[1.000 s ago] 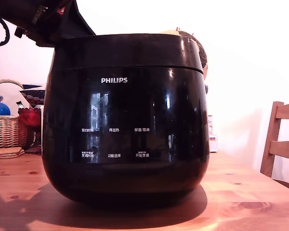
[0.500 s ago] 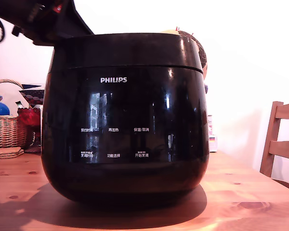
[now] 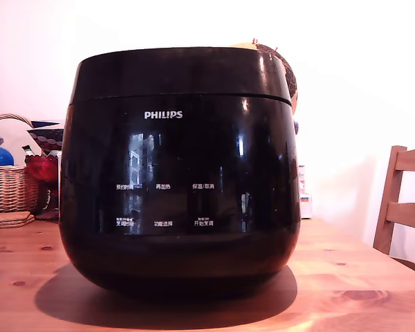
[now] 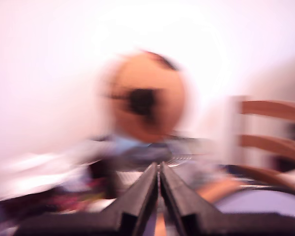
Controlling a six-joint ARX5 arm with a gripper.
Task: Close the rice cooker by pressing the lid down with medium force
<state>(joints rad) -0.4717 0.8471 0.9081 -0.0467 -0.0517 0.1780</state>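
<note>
At the bottom centre of my wrist view, my jaws point(image 4: 159, 169) stand pressed together with only a hairline slit between the two black fingers point(image 4: 137, 196), holding nothing. Everything past them is smeared by motion: a round orange-brown object sits behind, and a wooden chair point(image 4: 270, 125) shows at the right of that frame.

In the exterior view I am out of frame. Nearest the camera, the wooden bench point(image 3: 360, 277) fills the lower part, and the rice cooker point(image 3: 180, 200) stands on it at centre, taking up most of the picture, its PHILIPS logo and white button labels facing the camera. The lid point(image 3: 183, 71) sits down flat on the body, the seam running level across. Farther back, a wicker basket point(image 3: 10, 188) stands at the left edge, and the chair back shows at the right edge.
</note>
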